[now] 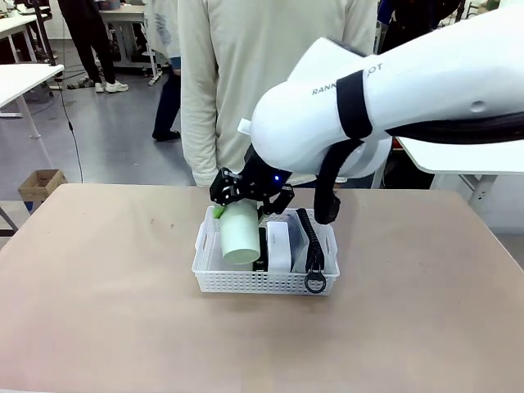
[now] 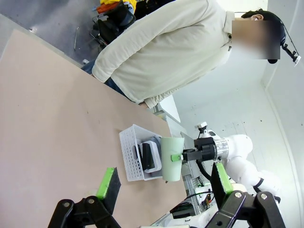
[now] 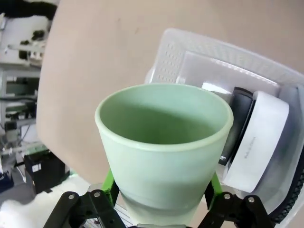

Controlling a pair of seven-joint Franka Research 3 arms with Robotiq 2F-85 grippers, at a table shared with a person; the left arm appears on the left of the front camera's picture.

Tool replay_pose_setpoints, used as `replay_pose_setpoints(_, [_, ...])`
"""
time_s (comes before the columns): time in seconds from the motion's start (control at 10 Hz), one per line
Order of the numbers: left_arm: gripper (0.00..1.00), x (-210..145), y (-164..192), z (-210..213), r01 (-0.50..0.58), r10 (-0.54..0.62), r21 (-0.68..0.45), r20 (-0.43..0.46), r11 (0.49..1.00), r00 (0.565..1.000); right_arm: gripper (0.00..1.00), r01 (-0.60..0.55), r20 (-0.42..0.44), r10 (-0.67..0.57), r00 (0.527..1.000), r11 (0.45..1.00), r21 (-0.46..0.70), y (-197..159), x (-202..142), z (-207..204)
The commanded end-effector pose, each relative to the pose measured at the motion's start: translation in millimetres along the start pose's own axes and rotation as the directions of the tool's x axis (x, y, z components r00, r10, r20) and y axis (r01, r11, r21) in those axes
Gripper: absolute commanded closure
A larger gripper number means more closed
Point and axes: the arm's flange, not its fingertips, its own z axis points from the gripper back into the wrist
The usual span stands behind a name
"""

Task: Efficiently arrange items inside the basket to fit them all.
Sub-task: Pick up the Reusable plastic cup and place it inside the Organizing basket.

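The right claw (image 1: 239,203) grips the pale green cup (image 1: 240,232) on its side over the white basket's (image 1: 262,280) free left end, seemingly to slot it beside the stapler (image 1: 262,246), while the left claw (image 2: 166,190) hangs wide open, off the surface.

The right arm (image 1: 409,90) reached in from the right across the table (image 1: 98,311); its gripper (image 1: 246,196) was closed on the pale green cup (image 1: 240,233), held on its side above the left part of the white basket (image 1: 262,280); inside the basket stood a white block (image 1: 279,246) with a black stapler (image 1: 262,250) beside it; the pouch's black zipper and ring pull (image 1: 315,282) lay along the right end; a person in a cream top (image 1: 246,65) stood at the far side.
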Motion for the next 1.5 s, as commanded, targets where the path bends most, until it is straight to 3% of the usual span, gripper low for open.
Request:
replay_pose_setpoints(0.0, [0.00, -1.8, 0.0, -0.9, 0.023, -0.022, -0.021, 0.013, 1.000, 1.000, 0.14, 0.118, -0.025, -0.118, 0.993, 0.992, -0.037, 23.7, 24.4, -4.2])
replay_pose_setpoints(0.2, [0.00, -1.8, 0.0, -0.9, 0.023, -0.022, -0.021, 0.013, 1.000, 1.000, 0.14, 0.194, -0.012, -0.196, 0.981, 0.978, -0.082, 25.4, 36.4, -9.6])
replay_pose_setpoints(0.3, [0.00, -1.8, 0.0, -0.9, 0.023, -0.022, -0.021, 0.013, 1.000, 1.000, 0.14, 0.126, 0.082, -0.114, 0.990, 0.979, -0.162, 29.1, 35.7, -5.6])
replay_pose_setpoints(0.4, [0.00, -1.8, 0.0, -0.9, 0.023, -0.022, -0.021, 0.013, 1.000, 1.000, 0.14, 0.149, -0.020, -0.150, 0.988, 0.988, -0.042, 8.4, 25.9, -8.4])
replay_pose_setpoints(0.9, [0.00, -1.8, 0.0, -0.9, 0.023, -0.022, -0.021, 0.013, 1.000, 1.000, 0.14, 0.173, 0.040, -0.170, 0.985, 0.980, -0.096, 5.7, 41.2, -30.8])
replay_pose_setpoints(1.4, [0.00, -1.8, 0.0, -0.9, 0.023, -0.022, -0.021, 0.013, 1.000, 1.000, 0.14, 0.202, -0.027, -0.208, 0.978, 0.968, -0.145, -2.6, 44.6, -76.0])
